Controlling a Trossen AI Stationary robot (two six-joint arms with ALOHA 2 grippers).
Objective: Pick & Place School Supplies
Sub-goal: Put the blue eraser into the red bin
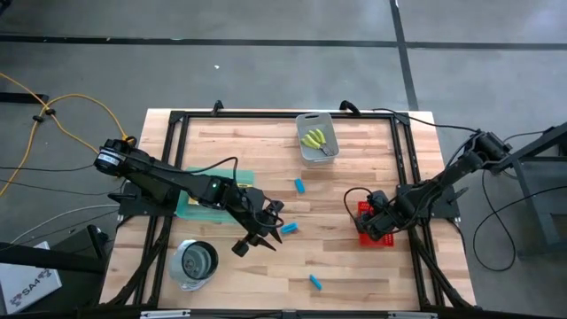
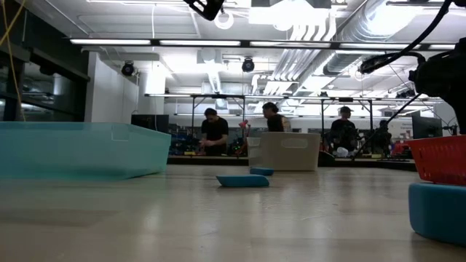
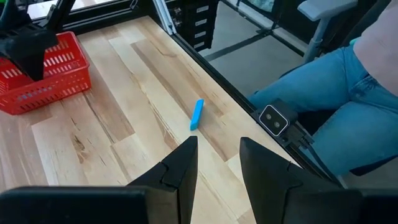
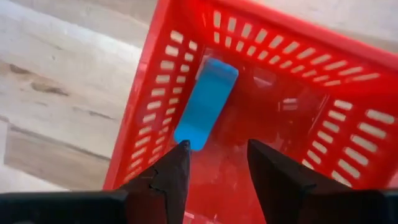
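Three light-blue blocks lie flat on the table. A further light-blue block lies inside the red tray. My right gripper hovers open inside that tray, touching nothing. My left gripper is open above the table, between the metal cup and the middle block. In its wrist view the near block lies ahead of the open fingers. Yellow-green supplies lie in the grey bin.
A round metal cup stands near the table's near-left corner. A teal-green bin stands under my left arm. The grey bin sits at the far edge. A person in jeans sits close beyond the near edge. More people stand in the room behind.
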